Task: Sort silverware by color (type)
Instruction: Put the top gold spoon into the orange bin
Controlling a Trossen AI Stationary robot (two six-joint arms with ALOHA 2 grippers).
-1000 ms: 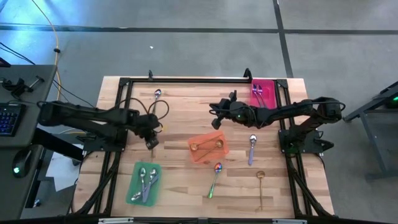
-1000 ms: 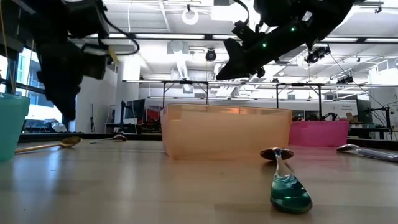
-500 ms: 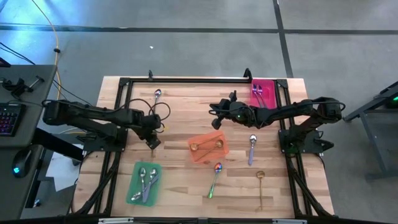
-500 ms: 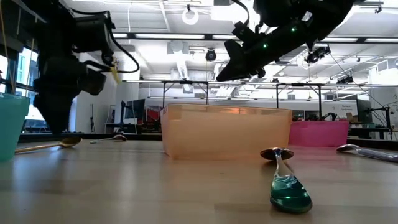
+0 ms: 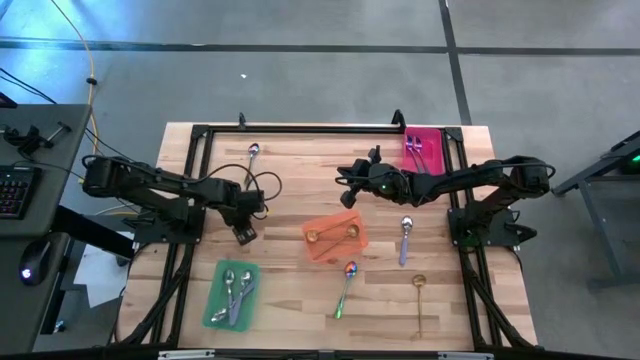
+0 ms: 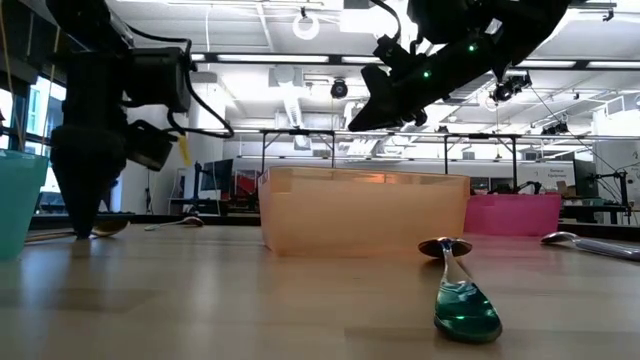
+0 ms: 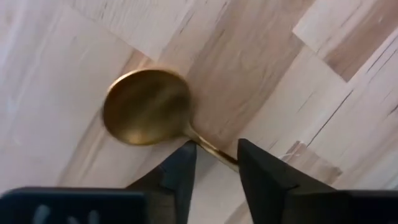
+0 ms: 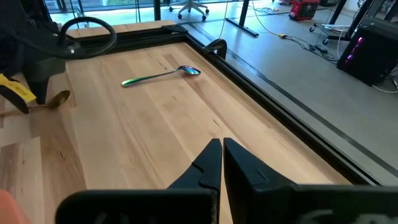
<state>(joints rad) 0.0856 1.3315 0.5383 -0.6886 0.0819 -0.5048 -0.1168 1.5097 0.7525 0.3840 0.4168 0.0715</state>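
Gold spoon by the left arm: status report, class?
Left gripper open, down astride gold spoon neck, not yet clamped. Right gripper shut, hovering mid-table. Nothing obstructing.

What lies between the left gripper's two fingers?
In the left wrist view, the left gripper straddles the thin neck of a gold spoon lying on the wooden table.

Silverware, all lying flat:
- gold spoon (image 7: 149, 109) on bare wood, handle between the left gripper's (image 7: 214, 168) fingers
- rainbow spoon (image 5: 253, 153) near the table's far edge
- silver spoons (image 5: 234, 290) in green tray
- gold pieces (image 5: 333, 234) in orange tray
- pieces (image 5: 416, 147) in pink tray
- rainbow spoon (image 5: 345, 285), purple-handled spoon (image 5: 405, 238) and gold spoon (image 5: 419, 300) on bare wood
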